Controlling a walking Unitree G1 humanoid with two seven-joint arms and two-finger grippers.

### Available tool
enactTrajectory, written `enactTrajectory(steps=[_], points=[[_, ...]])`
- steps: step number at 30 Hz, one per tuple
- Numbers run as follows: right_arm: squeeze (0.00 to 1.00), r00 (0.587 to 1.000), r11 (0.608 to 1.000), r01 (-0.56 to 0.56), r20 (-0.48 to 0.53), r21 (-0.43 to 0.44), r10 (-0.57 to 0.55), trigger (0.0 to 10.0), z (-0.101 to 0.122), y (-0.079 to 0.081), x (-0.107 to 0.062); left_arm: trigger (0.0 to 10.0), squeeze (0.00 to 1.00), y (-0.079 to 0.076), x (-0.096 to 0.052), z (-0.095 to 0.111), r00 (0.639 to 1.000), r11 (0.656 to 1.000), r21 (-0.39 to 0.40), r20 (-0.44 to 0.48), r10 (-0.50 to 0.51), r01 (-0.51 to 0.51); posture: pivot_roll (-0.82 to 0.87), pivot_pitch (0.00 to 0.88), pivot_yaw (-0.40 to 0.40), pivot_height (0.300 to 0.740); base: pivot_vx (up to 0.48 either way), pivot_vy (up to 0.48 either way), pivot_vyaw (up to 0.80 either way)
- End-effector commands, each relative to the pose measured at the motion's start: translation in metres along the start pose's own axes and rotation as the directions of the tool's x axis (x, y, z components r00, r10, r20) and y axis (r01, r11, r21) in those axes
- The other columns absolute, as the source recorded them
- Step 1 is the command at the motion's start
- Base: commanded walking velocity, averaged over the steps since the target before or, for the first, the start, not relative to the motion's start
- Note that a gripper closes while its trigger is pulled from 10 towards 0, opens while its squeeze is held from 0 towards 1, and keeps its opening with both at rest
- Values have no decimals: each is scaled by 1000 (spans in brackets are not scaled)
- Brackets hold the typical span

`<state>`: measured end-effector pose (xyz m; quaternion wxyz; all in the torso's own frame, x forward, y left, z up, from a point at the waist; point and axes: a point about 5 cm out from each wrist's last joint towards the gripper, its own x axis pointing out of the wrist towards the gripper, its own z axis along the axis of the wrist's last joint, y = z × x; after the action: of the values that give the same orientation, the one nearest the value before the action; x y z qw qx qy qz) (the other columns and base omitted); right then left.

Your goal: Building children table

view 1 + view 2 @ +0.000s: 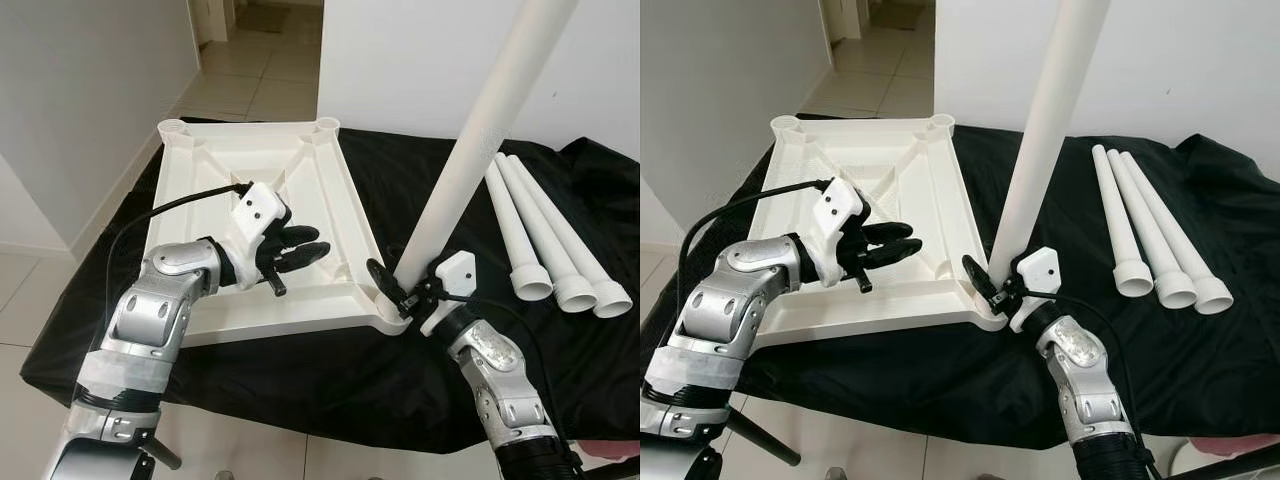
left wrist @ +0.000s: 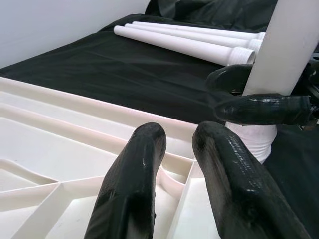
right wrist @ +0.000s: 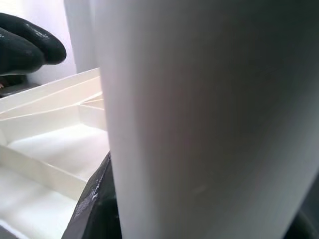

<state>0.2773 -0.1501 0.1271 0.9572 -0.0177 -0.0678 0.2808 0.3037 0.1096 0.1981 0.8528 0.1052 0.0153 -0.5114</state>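
While its two black fingers clamp the lower end of a tall white table leg (image 1: 480,130), the right gripper (image 1: 400,285) sits at the near right corner of the upturned white tabletop (image 1: 250,200), and the leg's foot stands in or on the round socket at that corner; whether it is fully seated cannot be told. That leg rises steeply, tilted a little toward the robot's right, and runs out of the top of the head views. In the right wrist view the leg's white shaft (image 3: 209,119) lies very close to the lens, with a black fingertip (image 3: 25,42) and the tabletop's ribs beyond it. Over the near middle of the tabletop's ribbed underside the left gripper (image 1: 298,250) hovers, its fingers (image 2: 134,189) a little apart and holding nothing, pointing toward the right gripper and the leg. Seen from the left wrist, the other gripper's black fingers (image 2: 264,109) wrap the base of the leg just past the tabletop's raised edge. Round sockets show at the two far corners of the tabletop. It lies on a black cloth (image 1: 330,370) that covers the work surface. Well to the right of the standing leg, three more white legs (image 1: 545,235) lie side by side on the cloth, touching or nearly so, their wider ends toward the robot. Pale floor tiles (image 1: 250,70) and white walls lie beyond.
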Motion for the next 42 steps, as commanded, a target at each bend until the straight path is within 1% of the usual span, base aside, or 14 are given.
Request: enactTrajectory(steps=[1,13,18,21,23,24,25,26,27,29,32,33,38,42], points=[[0,991,998,24,-134,60,-16,10000,-26,1,-8,10000,0,14,-1,2,969,969,3,-7,247,-247,-42,0,-21,740,0,0,0],[0,984,997,67,-168,39,-60,10000,-33,2,-8,10000,0,16,-3,2,964,964,5,-6,266,-266,-38,0,-28,740,0,0,0],[0,977,987,160,-142,15,-156,10000,-29,3,-5,10000,0,16,-4,2,962,962,7,-8,272,-272,-37,0,-31,740,0,0,0],[0,952,958,288,-118,19,-283,10000,-25,3,0,10000,0,16,-4,2,961,961,5,-5,275,-275,-36,0,-36,740,0,0,0],[0,952,958,288,-118,19,-283,10000,-25,3,0,10000,0,16,-4,2,961,961,5,-5,275,-275,-36,0,-36,740,0,0,0],[0,919,922,385,-99,27,-381,10000,-21,9,5,10000,0,14,-3,2,963,963,10,-3,268,-268,-34,0,-41,740,0,0,0],[0,919,922,385,-99,27,-381,10000,-21,9,5,10000,0,14,-3,2,963,963,10,-3,268,-268,-34,0,-41,740,0,0,0],[0,882,882,468,-91,59,-462,10000,-18,15,9,10000,0,13,-3,2,964,964,13,-2,266,-266,-29,0,-46,740,0,0,0],[0,882,882,468,-91,59,-462,10000,-18,15,9,10000,0,13,-3,2,964,964,13,-2,266,-266,-29,0,-46,740,0,0,0],[0,828,823,560,-82,93,-555,10000,-15,23,14,10000,0,13,-3,2,963,963,17,-3,268,-268,-22,0,-51,740,0,0,0],[0,825,817,565,-84,116,-559,10000,-14,29,18,10000,0,14,-4,2,962,962,15,-3,272,-272,-19,0,-49,740,0,0,0],[0,836,827,549,-72,122,-545,10000,-12,31,20,10000,0,14,-4,2,962,962,14,-1,273,-273,-20,0,-48,740,0,0,0],[0,836,827,548,-53,122,-546,10000,-9,27,19,10000,0,13,-3,1,962,962,19,0,272,-272,-19,0,-48,740,0,0,0],[0,819,812,573,-48,110,-571,10000,-7,27,21,10000,0,14,-2,3,962,961,21,4,275,-275,-21,0,-47,740,0,0,0]])
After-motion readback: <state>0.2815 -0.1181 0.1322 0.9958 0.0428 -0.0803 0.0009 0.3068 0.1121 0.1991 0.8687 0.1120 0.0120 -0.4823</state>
